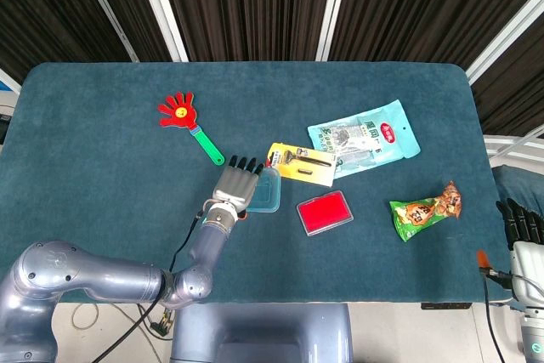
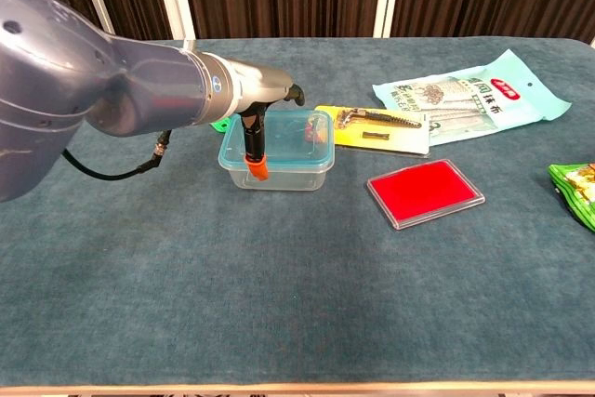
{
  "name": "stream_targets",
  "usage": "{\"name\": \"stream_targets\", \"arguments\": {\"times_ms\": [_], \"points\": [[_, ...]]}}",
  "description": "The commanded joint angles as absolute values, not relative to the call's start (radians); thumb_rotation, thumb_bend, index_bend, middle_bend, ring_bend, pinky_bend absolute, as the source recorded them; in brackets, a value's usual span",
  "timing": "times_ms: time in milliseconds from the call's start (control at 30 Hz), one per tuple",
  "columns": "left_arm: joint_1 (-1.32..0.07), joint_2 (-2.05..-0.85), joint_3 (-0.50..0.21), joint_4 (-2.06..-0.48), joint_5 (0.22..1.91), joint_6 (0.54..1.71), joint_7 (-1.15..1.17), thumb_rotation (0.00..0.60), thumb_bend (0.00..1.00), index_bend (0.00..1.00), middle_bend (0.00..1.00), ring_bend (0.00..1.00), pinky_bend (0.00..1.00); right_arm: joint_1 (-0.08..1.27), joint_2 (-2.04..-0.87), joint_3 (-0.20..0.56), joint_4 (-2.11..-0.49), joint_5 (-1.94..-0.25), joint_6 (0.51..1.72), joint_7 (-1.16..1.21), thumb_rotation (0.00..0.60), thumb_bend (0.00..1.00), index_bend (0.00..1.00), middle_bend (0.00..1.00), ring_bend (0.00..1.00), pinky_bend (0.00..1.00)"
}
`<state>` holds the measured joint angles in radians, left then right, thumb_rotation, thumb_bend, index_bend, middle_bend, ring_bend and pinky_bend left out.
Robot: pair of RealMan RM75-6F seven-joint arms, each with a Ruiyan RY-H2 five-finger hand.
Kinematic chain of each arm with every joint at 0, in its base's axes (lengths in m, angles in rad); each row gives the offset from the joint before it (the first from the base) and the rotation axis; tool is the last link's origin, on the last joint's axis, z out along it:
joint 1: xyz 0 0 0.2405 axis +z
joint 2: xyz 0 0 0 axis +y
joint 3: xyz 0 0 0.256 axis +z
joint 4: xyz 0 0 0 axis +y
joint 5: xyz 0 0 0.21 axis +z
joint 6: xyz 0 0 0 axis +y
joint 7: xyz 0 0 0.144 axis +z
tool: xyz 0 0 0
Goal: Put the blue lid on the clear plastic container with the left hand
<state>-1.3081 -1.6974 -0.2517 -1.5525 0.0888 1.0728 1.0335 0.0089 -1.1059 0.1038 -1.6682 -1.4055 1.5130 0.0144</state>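
Note:
The clear plastic container (image 2: 288, 160) stands mid-table with the blue lid (image 1: 269, 190) lying on top of it. My left hand (image 1: 236, 183) lies flat over the container's left edge, fingers stretched out above the lid. In the chest view the left hand (image 2: 262, 107) reaches over the container's near-left corner, and an orange-tipped digit hangs down in front of its wall. It grips nothing that I can see. My right hand (image 1: 520, 220) waits off the table at the lower right, fingers straight, holding nothing.
Right of the container lie a yellow card with a tool (image 1: 300, 164), a flat red case (image 1: 324, 212), a teal pouch (image 1: 364, 138) and a green snack bag (image 1: 425, 210). A red hand-shaped clapper (image 1: 183, 116) lies at the back left.

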Motion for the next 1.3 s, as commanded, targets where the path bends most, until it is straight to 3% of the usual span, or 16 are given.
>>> {"name": "stream_targets", "arguments": {"times_ms": [33, 400, 600, 667, 867, 1300], "points": [[-1.306, -1.669, -0.255, -1.601, 0.099, 1.093, 1.037, 0.600, 0.15, 0.01, 0.00, 0.00, 0.00, 0.009, -1.103, 0.103, -1.672, -1.401, 1.509, 0.007, 0.600, 0.39, 0.01, 0.00, 0.00, 0.00], [-1.308, -1.609, -0.267, -1.713, 0.131, 1.151, 1.037, 0.600, 0.16, 0.02, 0.04, 0.00, 0.00, 0.013, -1.100, 0.110, -1.688, -1.379, 1.501, -0.023, 0.600, 0.39, 0.01, 0.00, 0.00, 0.00], [-1.302, -1.659, -0.291, -1.583, 0.268, 1.104, 0.937, 0.600, 0.34, 0.13, 0.32, 0.12, 0.09, 0.015, -1.101, 0.115, -1.689, -1.373, 1.500, -0.018, 0.600, 0.39, 0.01, 0.00, 0.00, 0.00], [-1.301, -1.671, -0.301, -1.530, 0.298, 1.065, 0.901, 0.600, 0.38, 0.23, 0.39, 0.15, 0.09, 0.015, -1.100, 0.116, -1.690, -1.372, 1.498, -0.017, 0.600, 0.39, 0.01, 0.00, 0.00, 0.00], [-1.298, -1.695, -0.311, -1.440, 0.323, 0.991, 0.843, 0.600, 0.40, 0.38, 0.43, 0.17, 0.10, 0.013, -1.102, 0.116, -1.687, -1.370, 1.500, -0.007, 0.600, 0.39, 0.01, 0.00, 0.00, 0.00], [-1.296, -1.748, -0.295, -1.320, 0.344, 0.925, 0.795, 0.600, 0.47, 0.57, 0.52, 0.18, 0.10, 0.009, -1.105, 0.113, -1.682, -1.368, 1.498, 0.003, 0.600, 0.39, 0.01, 0.00, 0.00, 0.00]]}}
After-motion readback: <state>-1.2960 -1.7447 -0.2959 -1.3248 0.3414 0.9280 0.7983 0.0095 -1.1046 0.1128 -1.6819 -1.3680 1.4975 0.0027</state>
